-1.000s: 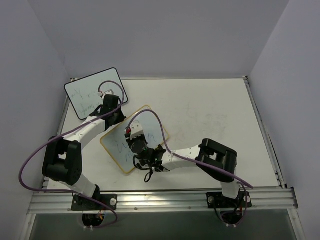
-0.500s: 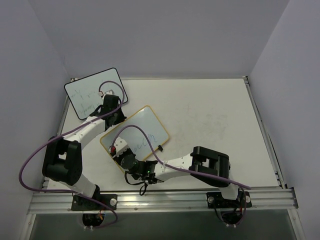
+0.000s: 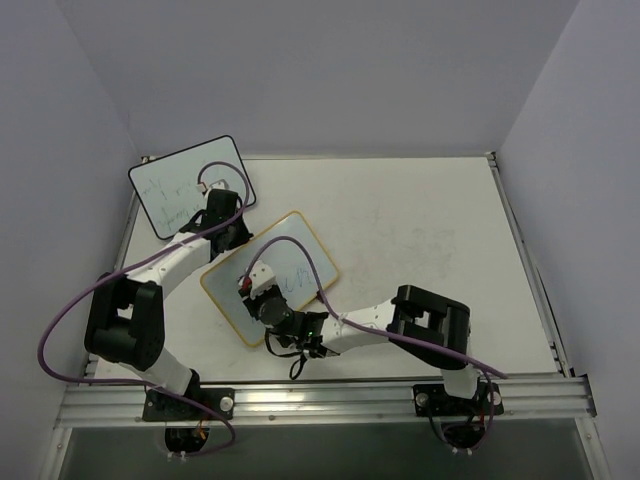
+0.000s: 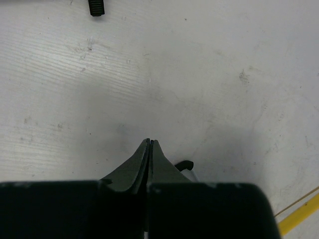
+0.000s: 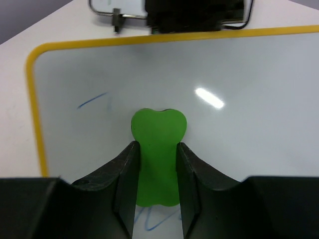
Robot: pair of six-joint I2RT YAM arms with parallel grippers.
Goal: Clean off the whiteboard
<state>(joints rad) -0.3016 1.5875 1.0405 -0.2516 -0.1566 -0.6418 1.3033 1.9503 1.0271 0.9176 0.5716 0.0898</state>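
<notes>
One whiteboard beneath right pincer's eraser.

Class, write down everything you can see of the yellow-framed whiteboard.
The whiteboard lies flat on the table, turned diagonally. It has a glossy white surface, a thin yellow frame, rounded corners and a black clip at its near edge. Blue marks show on it. A green eraser, gripped in the right claw, rests on it.

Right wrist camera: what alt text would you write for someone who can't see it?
The right gripper clamps a green eraser, held on the yellow-framed whiteboard. A short blue stroke shows at left, and more blue scribble beneath the eraser.
</notes>
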